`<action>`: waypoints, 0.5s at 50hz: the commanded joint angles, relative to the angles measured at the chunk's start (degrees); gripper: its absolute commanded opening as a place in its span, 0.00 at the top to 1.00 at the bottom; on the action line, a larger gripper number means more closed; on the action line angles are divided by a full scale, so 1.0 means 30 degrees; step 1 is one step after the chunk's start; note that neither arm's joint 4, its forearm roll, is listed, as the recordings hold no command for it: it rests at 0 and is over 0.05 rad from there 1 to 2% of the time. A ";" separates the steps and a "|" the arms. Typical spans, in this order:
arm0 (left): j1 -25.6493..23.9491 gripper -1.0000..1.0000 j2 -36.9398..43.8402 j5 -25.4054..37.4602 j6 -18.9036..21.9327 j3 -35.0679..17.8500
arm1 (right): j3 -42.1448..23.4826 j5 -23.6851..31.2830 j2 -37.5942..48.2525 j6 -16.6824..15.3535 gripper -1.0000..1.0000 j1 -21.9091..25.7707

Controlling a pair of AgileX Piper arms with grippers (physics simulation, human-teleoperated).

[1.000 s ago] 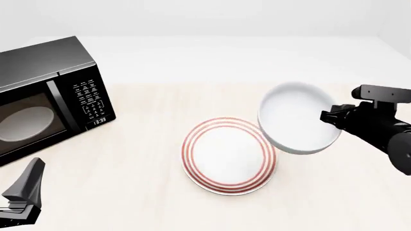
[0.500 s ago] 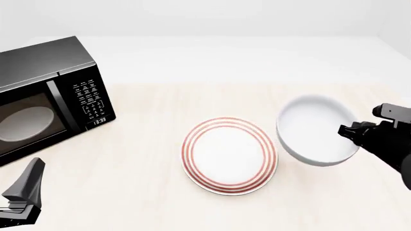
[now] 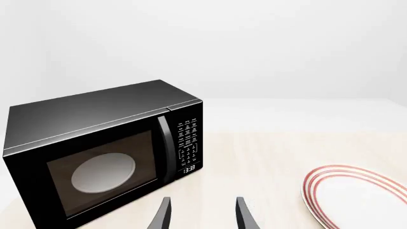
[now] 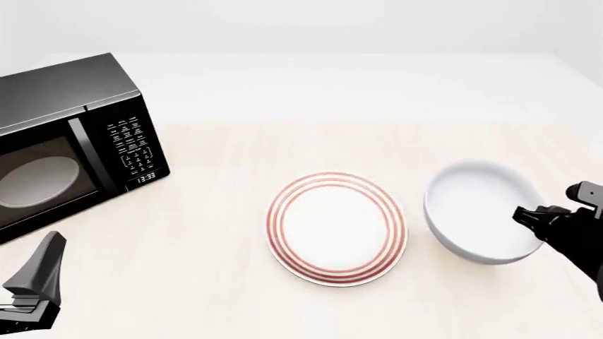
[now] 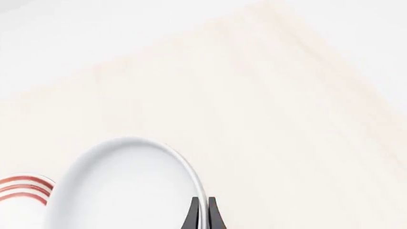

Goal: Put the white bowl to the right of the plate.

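The white bowl (image 4: 481,212) is to the right of the red-ringed plate (image 4: 337,227), close to it but apart. My right gripper (image 4: 529,216) is shut on the bowl's right rim. In the right wrist view its fingers (image 5: 193,218) pinch the rim of the bowl (image 5: 121,186), with the plate's edge (image 5: 22,188) beside it. I cannot tell whether the bowl touches the table. My left gripper (image 4: 38,272) sits at the front left, far from both. In the left wrist view its fingers (image 3: 164,217) stand apart and empty, with the plate (image 3: 356,195) off to one side.
A black microwave (image 4: 66,141) stands at the left of the table with a pale oval dish (image 4: 36,180) behind its glass door. It also fills much of the left wrist view (image 3: 108,152).
My right gripper has carried the bowl to the right and down, from overlapping the plate's upper right edge to a spot beside it. The left arm has not moved.
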 commanded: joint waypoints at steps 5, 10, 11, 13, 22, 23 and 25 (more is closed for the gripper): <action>0.0000 0.00 0.0000 0.0000 0.0000 0.0000 | 0.0586 -0.0989 0.0522 0.0126 1.00 -0.0805; 0.0000 0.00 0.0000 0.0000 0.0000 0.0000 | 0.0530 -0.1162 0.0792 0.0137 1.00 -0.0902; 0.0000 0.00 0.0000 0.0000 0.0000 0.0000 | 0.0490 -0.1187 0.0881 0.0127 1.00 -0.0895; 0.0000 0.00 0.0000 0.0000 0.0000 0.0000 | 0.0445 -0.1514 0.1341 0.0157 1.00 -0.0903; 0.0000 0.00 0.0000 0.0000 0.0000 0.0000 | 0.0401 -0.2644 0.2844 0.0298 1.00 -0.0918; 0.0000 0.00 0.0000 0.0000 0.0000 0.0000 | 0.0376 -0.2704 0.2967 0.0296 1.00 -0.0896; 0.0000 0.00 0.0000 0.0000 0.0000 0.0000 | 0.0327 -0.2767 0.3088 0.0318 1.00 -0.0880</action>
